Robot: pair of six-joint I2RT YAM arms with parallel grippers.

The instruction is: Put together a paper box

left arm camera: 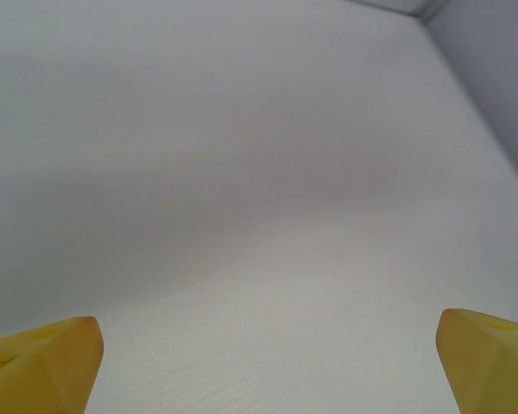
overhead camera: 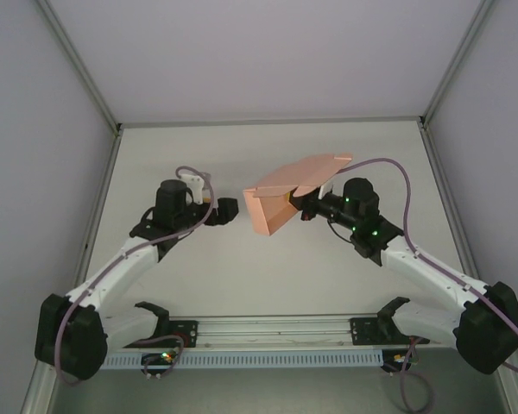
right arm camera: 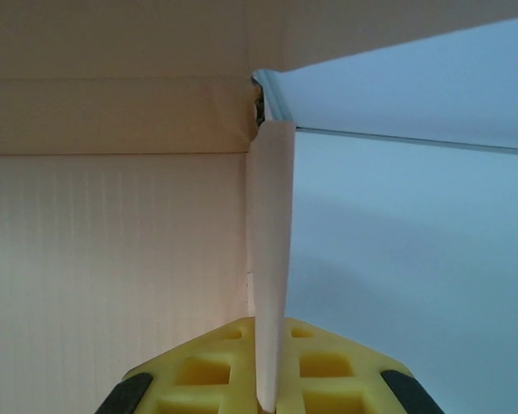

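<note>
Half-folded box [overhead camera: 281, 203], long axis far-right to near-left: right gripper [right arm camera: 268, 379] pinches a wall on its right side, left gripper [overhead camera: 229, 212] spread and empty, just off its left end.

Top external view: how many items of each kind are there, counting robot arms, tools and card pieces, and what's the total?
Robot arms: 2, left arm and right arm
Tools: 2, left tool open, right tool shut on the card
Card pieces: 1, the salmon-pink paper box, partly folded
Total: 5
</note>
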